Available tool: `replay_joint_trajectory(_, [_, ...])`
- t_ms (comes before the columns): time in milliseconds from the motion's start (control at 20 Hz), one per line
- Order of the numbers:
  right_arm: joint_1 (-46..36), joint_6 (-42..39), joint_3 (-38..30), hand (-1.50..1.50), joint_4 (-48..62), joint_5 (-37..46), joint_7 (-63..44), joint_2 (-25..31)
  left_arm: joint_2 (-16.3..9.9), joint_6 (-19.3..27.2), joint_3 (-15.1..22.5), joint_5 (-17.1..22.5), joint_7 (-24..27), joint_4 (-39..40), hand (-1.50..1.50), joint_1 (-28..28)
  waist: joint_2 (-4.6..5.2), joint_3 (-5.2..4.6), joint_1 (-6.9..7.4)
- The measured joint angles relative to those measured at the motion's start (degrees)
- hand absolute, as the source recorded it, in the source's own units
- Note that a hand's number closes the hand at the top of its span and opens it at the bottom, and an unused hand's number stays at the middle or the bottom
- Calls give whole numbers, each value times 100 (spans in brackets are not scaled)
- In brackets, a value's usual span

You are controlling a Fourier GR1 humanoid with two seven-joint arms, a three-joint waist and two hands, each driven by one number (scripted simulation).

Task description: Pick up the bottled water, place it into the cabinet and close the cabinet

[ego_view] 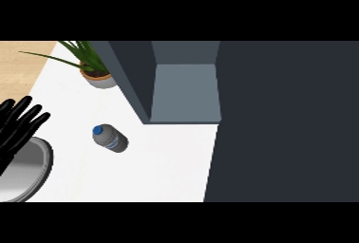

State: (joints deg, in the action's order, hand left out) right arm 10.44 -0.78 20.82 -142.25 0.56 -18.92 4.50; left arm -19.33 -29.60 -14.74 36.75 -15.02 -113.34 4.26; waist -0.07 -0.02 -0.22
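While the left robot hand (20, 124) rests open, clear blue-capped bottled water (110, 138) upright.

Looking down, I see a white worktop (161, 161) filling the middle of the view. At its far left corner stands a potted plant (97, 71) with long green leaves in a pale pot. Beyond the worktop's left edge there is light wooden floor (21, 61). A round grey shape shows at the near left, partly cut off. A broad dark panel (288, 123) covers the right side. The light is even, with soft shadows
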Motion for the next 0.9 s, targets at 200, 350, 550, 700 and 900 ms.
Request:
replay_joint_trajectory(200, [-130,157,273,-150,-14,67,-197,-35,214,-177,99,-562,348,622,-150,-146,1,-3,-18])
replay_joint_trajectory(350, [-73,253,475,-150,-17,130,-181,-31,346,-156,154,-916,540,968,-150,-332,0,-2,-25])
replay_joint_trajectory(550, [-96,275,438,-150,-12,145,-129,52,475,-203,224,-1471,923,1612,-150,-481,3,-2,-29])
replay_joint_trajectory(700, [-66,323,495,-150,-21,157,-97,90,504,-268,218,-1872,1333,2234,-150,-654,5,-4,-42])
replay_joint_trajectory(900, [-110,363,416,-150,-32,156,-145,161,494,-397,266,-2362,1886,3106,-150,-854,8,-4,-47])
